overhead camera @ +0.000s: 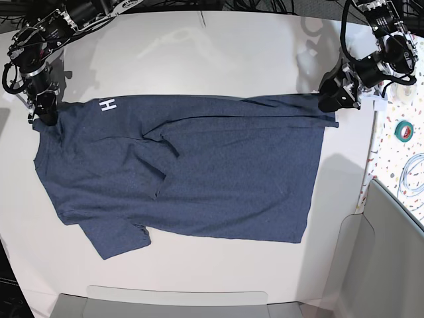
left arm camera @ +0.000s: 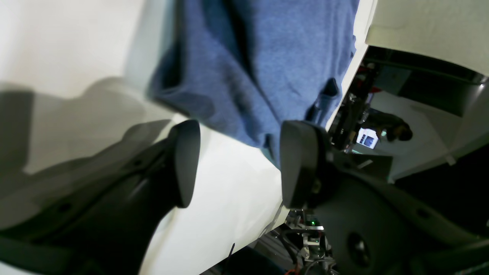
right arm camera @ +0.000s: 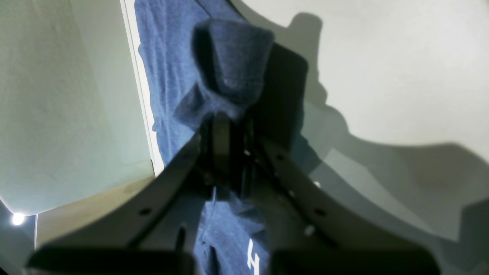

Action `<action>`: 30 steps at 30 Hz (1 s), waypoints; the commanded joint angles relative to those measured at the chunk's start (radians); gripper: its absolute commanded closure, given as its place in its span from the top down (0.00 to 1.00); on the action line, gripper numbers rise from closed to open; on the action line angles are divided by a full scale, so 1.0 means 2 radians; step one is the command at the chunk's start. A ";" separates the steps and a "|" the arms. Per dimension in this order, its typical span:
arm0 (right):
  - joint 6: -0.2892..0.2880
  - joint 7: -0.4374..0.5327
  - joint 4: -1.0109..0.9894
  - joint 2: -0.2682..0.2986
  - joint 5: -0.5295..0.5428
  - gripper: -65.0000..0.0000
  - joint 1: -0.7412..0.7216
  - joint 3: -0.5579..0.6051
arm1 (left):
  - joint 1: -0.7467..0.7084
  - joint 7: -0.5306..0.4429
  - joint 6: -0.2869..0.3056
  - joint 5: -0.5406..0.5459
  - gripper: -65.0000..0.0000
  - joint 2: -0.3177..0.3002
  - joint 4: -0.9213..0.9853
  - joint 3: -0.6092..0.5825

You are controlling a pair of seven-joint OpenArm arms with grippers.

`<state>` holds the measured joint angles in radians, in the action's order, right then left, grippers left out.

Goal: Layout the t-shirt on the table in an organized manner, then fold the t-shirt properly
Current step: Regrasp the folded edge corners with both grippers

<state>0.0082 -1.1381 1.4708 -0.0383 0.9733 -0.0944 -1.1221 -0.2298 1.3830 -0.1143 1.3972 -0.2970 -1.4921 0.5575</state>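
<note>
Nearest the base camera, the t-shirt's [overhead camera: 218,179] side edge and one short sleeve lie flat on the white counter [overhead camera: 218,59]. The shirt is spread sideways across the middle, its white lettering at the upper corner by our right hand [overhead camera: 45,112]. That hand is clamped on a bunched fold of the navy cloth – the right wrist view shows fabric humped over the closed fingers. Our left hand [overhead camera: 334,99] stands with its fingers apart at the opposite top corner, holding nothing, the cloth edge just ahead of it.

We judge the shirt light, soft and limp: it will sag and crease, so corners and hems are the places to pinch. A diagonal wrinkle runs through the chest. The upper edge lies well short of the counter's far side, with the speckled strip [overhead camera: 397,159] close on the left arm's side – open room lies mostly beyond the shirt, away from the camera.
</note>
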 commanded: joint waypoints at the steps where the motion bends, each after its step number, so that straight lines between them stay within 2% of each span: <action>1: 0.005 0.003 0.001 0.006 -0.013 0.00 0.003 -0.002 | 0.003 0.007 -0.015 0.021 0.50 -0.008 -0.007 0.004; 5: 0.005 0.003 0.001 0.007 -0.013 0.00 0.003 -0.002 | -0.003 0.007 -0.015 -0.010 0.50 -0.008 -0.007 0.005; 12: 0.005 0.003 0.001 0.007 -0.013 0.00 0.003 -0.002 | 0.011 0.007 -0.015 -0.028 0.50 0.006 -0.006 0.001; 18: 0.005 0.003 0.001 0.007 -0.008 0.00 0.004 -0.002 | 0.023 0.007 -0.013 -0.074 0.50 0.012 -0.006 0.001; 27: 0.005 0.003 0.001 0.007 0.001 0.00 0.005 -0.002 | 0.050 0.007 -0.015 -0.078 0.50 0.013 -0.006 0.001; 30: 0.005 0.002 0.001 0.007 0.001 0.00 0.005 -0.002 | 0.056 0.007 -0.015 -0.097 0.48 0.014 -0.006 0.001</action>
<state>0.0109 -1.1309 1.4704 -0.0311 0.9867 -0.0860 -1.1229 -0.1383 1.3876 -0.1429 1.1805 -0.2550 -1.4899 0.5564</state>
